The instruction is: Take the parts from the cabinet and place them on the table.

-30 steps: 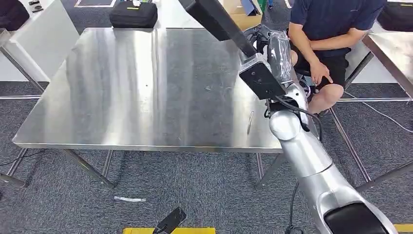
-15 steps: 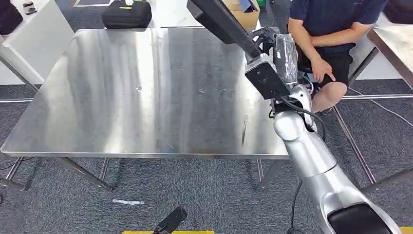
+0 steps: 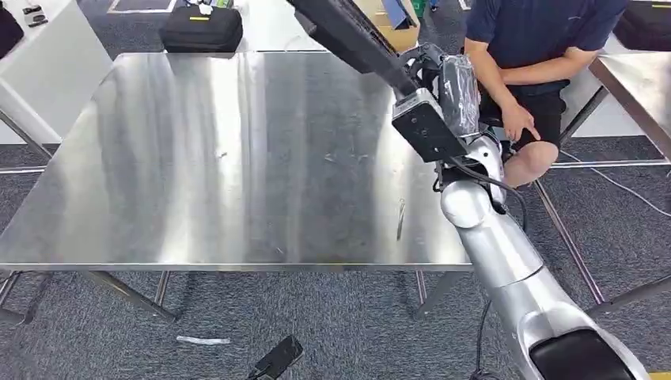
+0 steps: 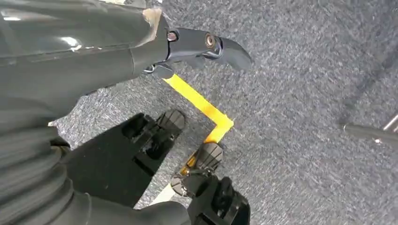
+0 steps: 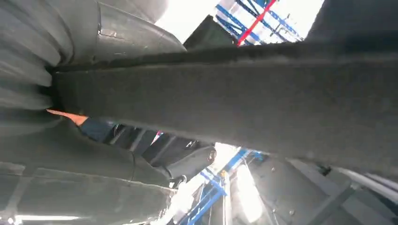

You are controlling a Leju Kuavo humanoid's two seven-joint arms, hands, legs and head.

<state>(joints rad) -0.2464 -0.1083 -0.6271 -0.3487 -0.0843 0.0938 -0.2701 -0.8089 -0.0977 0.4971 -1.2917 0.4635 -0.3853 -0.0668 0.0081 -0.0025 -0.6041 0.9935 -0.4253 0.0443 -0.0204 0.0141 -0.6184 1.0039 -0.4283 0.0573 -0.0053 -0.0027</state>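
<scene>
Gripping a long black part (image 3: 348,36), right hand (image 3: 443,75) raised.

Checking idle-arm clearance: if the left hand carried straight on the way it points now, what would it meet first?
Most likely the grey carpet, near the yellow tape line. The left hand hangs pointing down at the floor, and nothing shows in between, though depth is hard to judge.
</scene>
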